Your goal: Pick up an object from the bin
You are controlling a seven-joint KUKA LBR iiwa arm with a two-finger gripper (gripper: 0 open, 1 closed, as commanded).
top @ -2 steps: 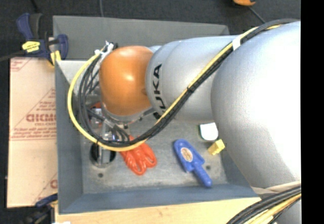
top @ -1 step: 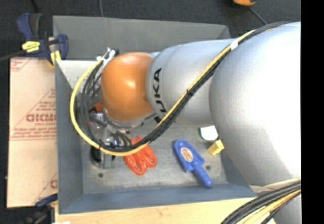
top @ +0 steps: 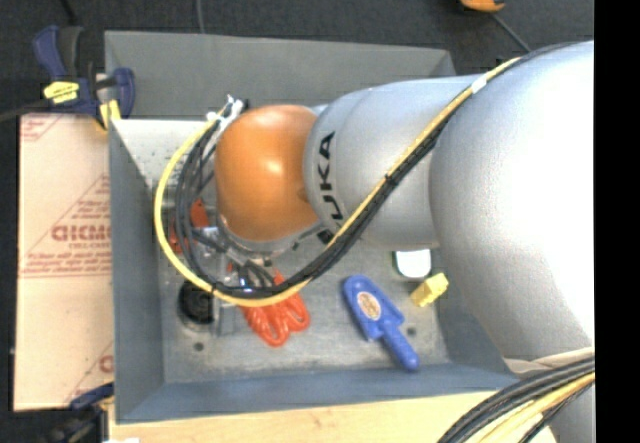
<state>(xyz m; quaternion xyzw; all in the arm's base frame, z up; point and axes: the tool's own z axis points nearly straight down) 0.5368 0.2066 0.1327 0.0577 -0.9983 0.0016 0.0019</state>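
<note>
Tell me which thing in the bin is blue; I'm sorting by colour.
The long clip near the front wall, with an oval label. The piece beside it is red; the small block on its other side is yellow.

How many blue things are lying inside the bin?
1: a blue tool on the floor near the front wall, right of the orange-red thing. The arm may hide others.
</note>
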